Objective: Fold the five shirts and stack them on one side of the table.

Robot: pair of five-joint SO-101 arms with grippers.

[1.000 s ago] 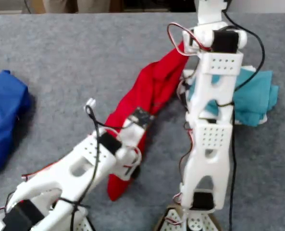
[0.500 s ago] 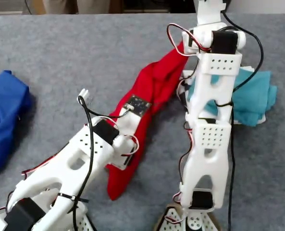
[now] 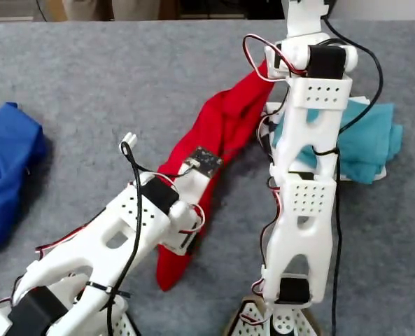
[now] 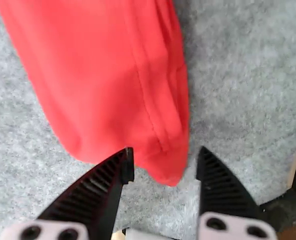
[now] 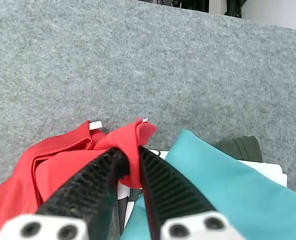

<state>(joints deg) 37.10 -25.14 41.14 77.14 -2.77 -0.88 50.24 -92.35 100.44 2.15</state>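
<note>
Left gripper (image 4: 165,160): jaws apart, poised just above the near end of the red shirt (image 4: 103,75). The hem tip lies between the jaws, and contact cannot be told.
Right gripper (image 5: 131,160): jaws closed on a bunched fold at the far end of the same shirt.
Shirt axis: a long, narrow band on the table (image 3: 123,77), running from near, left of centre, to far, right of centre.
Deciding relation: the shirt leads away from the left gripper toward the far right. The near end is nearest the left arm, and the far end is held by the right.
Next move (judgement): a short descent and closing of the left jaws would probably take the near hem, so both ends are held for spreading.
Teal shirt (image 3: 368,143): at right, just beside the red shirt's far end.
Blue shirt (image 3: 8,161): at the left edge, well apart.
</note>
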